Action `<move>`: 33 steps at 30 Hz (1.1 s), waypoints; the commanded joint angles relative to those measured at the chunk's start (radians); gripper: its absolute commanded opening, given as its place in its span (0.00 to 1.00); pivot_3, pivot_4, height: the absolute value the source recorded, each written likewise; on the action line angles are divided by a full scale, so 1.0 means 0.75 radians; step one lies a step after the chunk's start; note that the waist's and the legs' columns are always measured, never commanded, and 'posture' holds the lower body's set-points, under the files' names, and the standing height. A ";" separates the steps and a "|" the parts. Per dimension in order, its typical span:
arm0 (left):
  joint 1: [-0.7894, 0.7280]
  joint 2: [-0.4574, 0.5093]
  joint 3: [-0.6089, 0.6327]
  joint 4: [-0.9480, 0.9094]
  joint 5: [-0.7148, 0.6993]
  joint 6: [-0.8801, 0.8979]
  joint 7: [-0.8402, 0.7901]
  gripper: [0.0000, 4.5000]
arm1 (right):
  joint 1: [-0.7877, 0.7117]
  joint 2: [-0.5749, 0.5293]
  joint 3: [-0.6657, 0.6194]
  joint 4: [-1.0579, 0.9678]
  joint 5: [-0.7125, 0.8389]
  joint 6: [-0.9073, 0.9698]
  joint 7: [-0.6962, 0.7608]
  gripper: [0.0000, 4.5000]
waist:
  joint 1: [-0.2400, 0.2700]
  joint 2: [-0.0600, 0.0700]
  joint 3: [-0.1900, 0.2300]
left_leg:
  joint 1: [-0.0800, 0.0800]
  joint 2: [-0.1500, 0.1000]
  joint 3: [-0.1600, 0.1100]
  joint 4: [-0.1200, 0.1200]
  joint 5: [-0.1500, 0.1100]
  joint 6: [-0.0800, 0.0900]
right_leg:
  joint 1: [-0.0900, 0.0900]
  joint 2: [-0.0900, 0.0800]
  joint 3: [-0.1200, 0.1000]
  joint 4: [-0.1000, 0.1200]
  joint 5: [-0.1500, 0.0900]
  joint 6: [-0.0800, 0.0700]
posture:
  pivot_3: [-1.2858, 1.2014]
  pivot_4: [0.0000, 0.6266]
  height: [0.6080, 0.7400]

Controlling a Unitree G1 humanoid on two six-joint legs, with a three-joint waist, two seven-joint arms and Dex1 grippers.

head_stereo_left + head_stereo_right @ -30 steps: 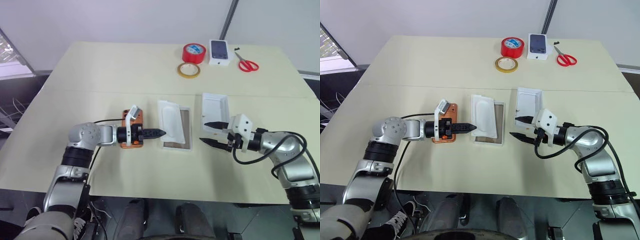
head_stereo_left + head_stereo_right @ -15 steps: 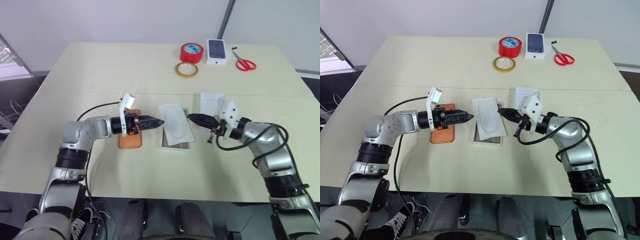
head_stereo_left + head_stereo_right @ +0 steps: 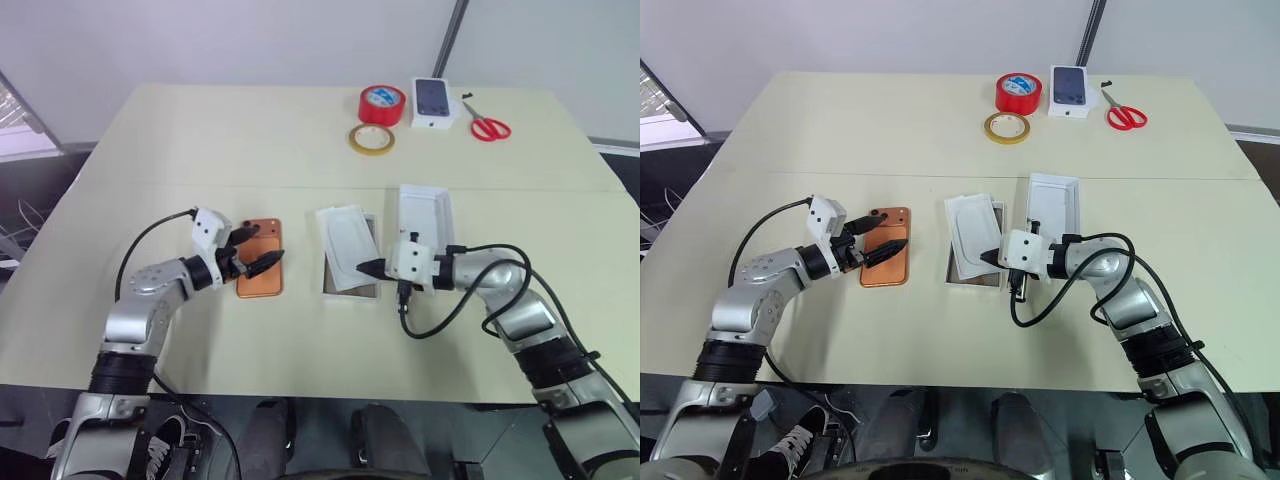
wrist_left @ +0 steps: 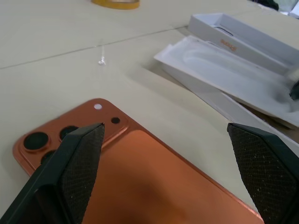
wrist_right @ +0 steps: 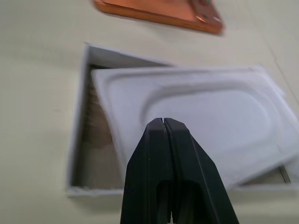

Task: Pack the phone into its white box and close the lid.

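The orange-copper smartphone with rounded corners lies back-up on the pale beige tabletop, its three-lens camera block at the far end. The left gripper hangs just above the phone with its two black fingers spread wide over it, holding nothing. Just to the right of the phone sits the shallow white cardboard tray, greyish inside, with the white insert with an oval recess lying askew across it, overhanging the tray's rim. The right gripper has its fingers pressed together, empty, with the tip over the insert's near edge; whether it touches cannot be told. Beside the tray, farther right, rests the plain white cardboard lid with raised walls, open side up. At the table's far edge are a red tape roll, a yellowish tape ring, a white box printed with a dark phone and red-handled scissors.
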 commanded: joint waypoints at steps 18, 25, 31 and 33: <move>0.020 -0.021 0.103 -0.102 -0.029 0.000 0.087 0.98 | -0.223 0.177 -0.064 0.149 0.072 -0.035 -0.059 0.01 | -0.002 0.000 0.000 | 0.000 0.000 0.000 0.000 0.000 0.000 | 0.000 0.001 -0.001 0.001 0.000 0.000 | 0.52 0.24 1.00; 0.000 -0.033 0.093 -0.074 -0.018 -0.009 0.089 0.98 | -0.283 0.163 0.086 0.381 -0.261 -0.320 -0.235 0.01 | -0.010 0.000 0.000 | 0.000 0.000 0.000 -0.001 0.000 -0.001 | -0.003 0.002 0.000 0.002 0.000 0.000 | 0.52 0.24 1.00; -0.012 -0.035 0.084 -0.063 0.001 -0.014 0.091 0.98 | -0.303 0.230 0.162 0.425 -0.308 -0.356 -0.217 0.01 | -0.010 0.000 0.000 | 0.000 0.001 0.001 0.000 0.001 -0.001 | -0.003 0.003 0.000 0.003 0.000 0.000 | 0.52 0.24 1.00; -0.015 -0.035 0.085 -0.059 0.010 -0.017 0.095 0.98 | -0.316 0.248 0.176 0.429 -0.316 -0.364 -0.206 0.01 | -0.010 0.000 0.000 | 0.000 0.001 0.001 0.000 0.001 -0.001 | -0.002 0.004 0.000 0.003 0.000 0.000 | 0.52 0.24 1.00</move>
